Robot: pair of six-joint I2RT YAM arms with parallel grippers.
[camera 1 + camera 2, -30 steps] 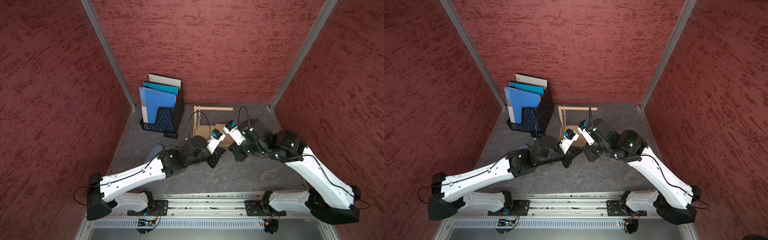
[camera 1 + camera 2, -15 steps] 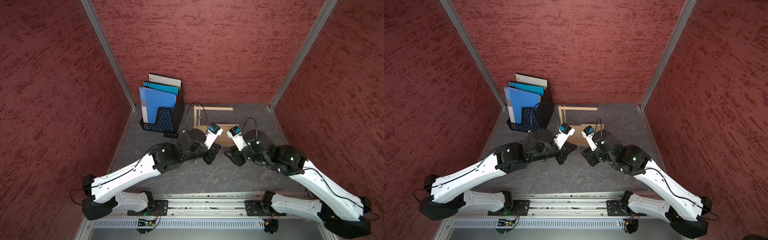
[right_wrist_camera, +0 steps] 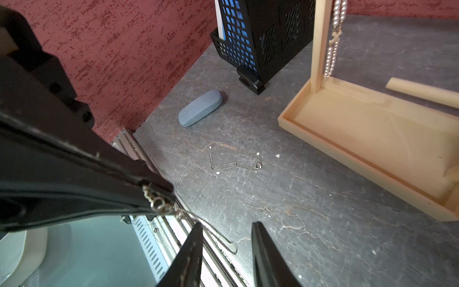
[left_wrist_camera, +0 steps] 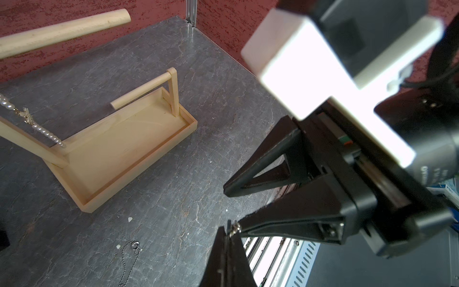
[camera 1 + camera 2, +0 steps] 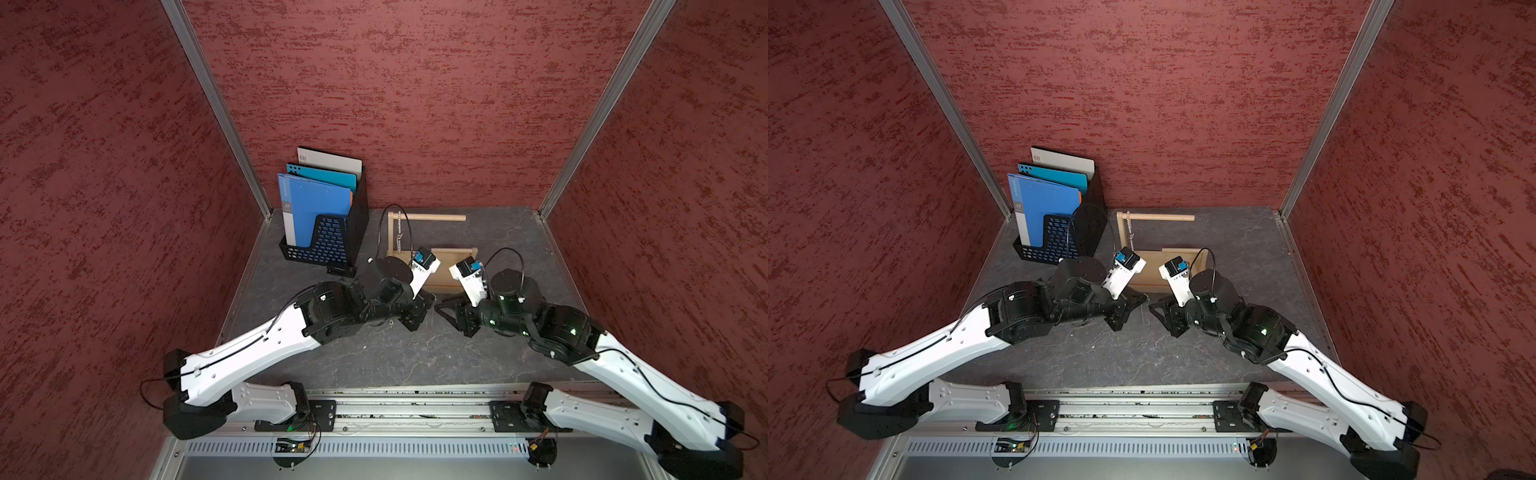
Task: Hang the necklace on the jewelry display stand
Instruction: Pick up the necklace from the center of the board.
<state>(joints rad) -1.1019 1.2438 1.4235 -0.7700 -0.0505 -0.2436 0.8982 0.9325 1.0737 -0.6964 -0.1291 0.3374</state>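
All round, dark red textured walls [image 5: 415,104]; below, dark grey veined stone-look tabletop [image 5: 415,361], flecked white. Pinched by clasp end in closed left gripper [image 3: 166,192]: thin silver chain necklace [image 3: 159,203], above tabletop, short of pale wooden jewelry display stand [image 4: 119,149]. Spread apart, nothing between: right gripper [image 3: 226,225]. Loose on tabletop: silver ball chain [image 3: 236,164].

In both top views your file rack [image 5: 328,245] stands left of centre, and the jewelry display stand [image 5: 453,250] sits just right of it. A pearl string [image 5: 399,232] hangs on the stand's long arm, beside the tall post. Mid-frame, in front of the stand, the left end effector [image 5: 1142,298] and right end effector [image 3: 227,226] point at each other, tips close. A necklace [image 3: 159,203] hangs from the left tip. A loose chain [image 3: 236,164] lies on the tabletop [image 3: 298,198] near the tray.
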